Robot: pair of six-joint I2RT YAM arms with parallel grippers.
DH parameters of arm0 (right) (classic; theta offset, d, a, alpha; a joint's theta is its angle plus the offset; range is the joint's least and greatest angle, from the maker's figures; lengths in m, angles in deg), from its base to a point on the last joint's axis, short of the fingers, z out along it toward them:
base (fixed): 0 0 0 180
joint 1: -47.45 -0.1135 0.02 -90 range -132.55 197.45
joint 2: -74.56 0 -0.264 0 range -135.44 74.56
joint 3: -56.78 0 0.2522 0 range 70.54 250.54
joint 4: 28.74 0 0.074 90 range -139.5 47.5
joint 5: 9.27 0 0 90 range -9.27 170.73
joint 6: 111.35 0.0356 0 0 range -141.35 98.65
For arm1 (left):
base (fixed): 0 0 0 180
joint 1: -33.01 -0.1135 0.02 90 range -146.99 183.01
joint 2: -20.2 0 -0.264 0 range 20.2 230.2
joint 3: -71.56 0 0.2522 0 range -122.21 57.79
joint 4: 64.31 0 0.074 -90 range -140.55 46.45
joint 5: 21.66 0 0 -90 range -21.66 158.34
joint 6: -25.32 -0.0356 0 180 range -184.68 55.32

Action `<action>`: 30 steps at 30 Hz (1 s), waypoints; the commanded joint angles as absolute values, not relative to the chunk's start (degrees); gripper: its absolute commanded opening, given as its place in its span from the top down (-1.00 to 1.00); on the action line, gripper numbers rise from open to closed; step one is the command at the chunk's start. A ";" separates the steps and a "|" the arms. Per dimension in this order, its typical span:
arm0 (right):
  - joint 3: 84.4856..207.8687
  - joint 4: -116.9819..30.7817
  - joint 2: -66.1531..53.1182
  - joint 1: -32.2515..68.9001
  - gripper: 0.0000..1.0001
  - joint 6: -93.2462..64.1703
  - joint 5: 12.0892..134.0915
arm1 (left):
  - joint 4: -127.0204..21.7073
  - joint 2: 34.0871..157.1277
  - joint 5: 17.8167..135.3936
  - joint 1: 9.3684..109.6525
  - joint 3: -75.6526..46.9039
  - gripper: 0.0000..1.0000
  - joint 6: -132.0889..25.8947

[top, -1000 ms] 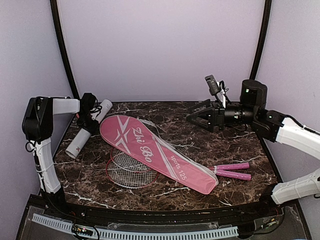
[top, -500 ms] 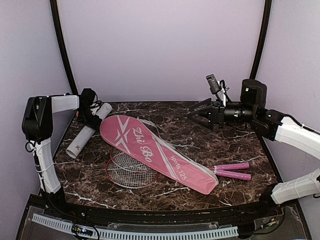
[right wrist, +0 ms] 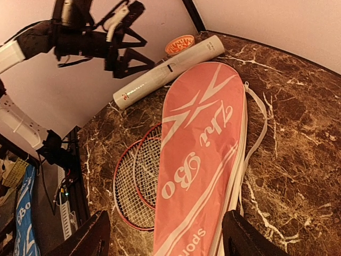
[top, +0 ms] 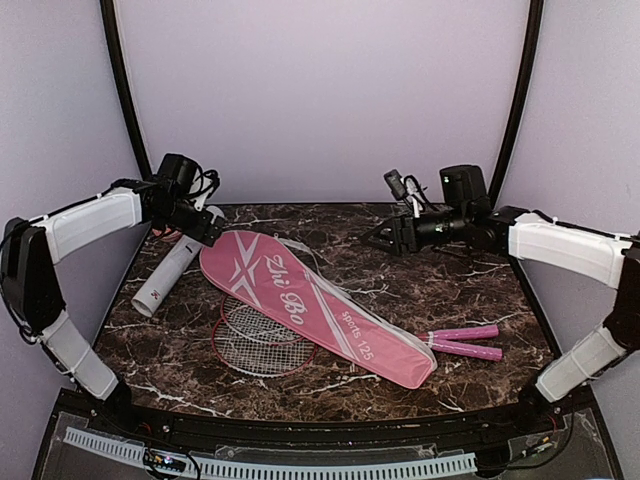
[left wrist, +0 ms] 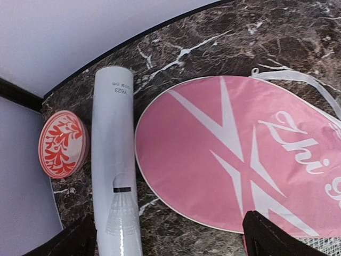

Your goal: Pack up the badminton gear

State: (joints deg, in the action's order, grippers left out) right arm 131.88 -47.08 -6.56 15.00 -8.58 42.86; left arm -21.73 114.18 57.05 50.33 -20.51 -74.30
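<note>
Lying nearest, at about 7 o'clock on the marble table, the strung heads of the two red-framed rackets stick out from under the pink racket bag. Their pink handles poke out at 4 o'clock. The bag runs diagonally over them from 10 to 4 o'clock, so the rackets look covered rather than packed, though its zip cannot be read.

Farther back, at 10 o'clock, the white shuttlecock tube lies flat where it lay a second ago. A round, red-patterned object lies just beside it on the wall side.

The change is above the tube: the left gripper has let it go, spread its fingers wide and lifted clear, and it now holds nothing. At 1 o'clock the right gripper has moved lower, fingers apart and empty, hovering off the surface.

No loose shuttlecocks show, and whether they sit inside the tube cannot be told. Judging by this, the tube is set down, and bagging everything looks like the step that remains.
</note>
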 commanded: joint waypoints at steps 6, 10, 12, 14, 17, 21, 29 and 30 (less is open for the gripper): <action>141.14 -51.54 -23.23 13.75 -0.32 -11.72 49.28 | -33.25 99.42 65.17 54.45 -3.09 -0.98 -64.25; 145.51 -57.22 -28.32 13.00 -0.33 -17.08 49.97 | -33.14 98.38 67.96 57.16 0.83 -0.98 -63.69; 147.25 -59.19 -30.34 13.06 -0.35 -18.21 49.39 | -31.55 98.76 68.42 57.52 2.26 -0.98 -61.92; 149.34 -62.61 -32.71 13.06 -0.35 -19.97 50.44 | -31.83 98.07 69.37 57.64 4.14 -0.98 -59.67; 149.59 -65.72 -33.65 13.03 -0.38 -21.78 51.50 | -31.25 96.01 71.82 60.00 7.00 -0.98 -57.79; 146.11 -63.05 -32.15 13.37 -0.41 -20.33 50.95 | -27.16 92.08 65.61 70.53 9.58 -0.97 -56.92; 145.32 -61.55 -31.34 15.63 -0.41 -18.62 47.47 | -9.58 89.66 55.87 91.43 10.38 -0.70 -38.42; 145.34 -61.58 -31.15 15.94 -0.41 -18.56 47.36 | -8.39 89.90 56.19 93.54 10.79 -0.66 -35.72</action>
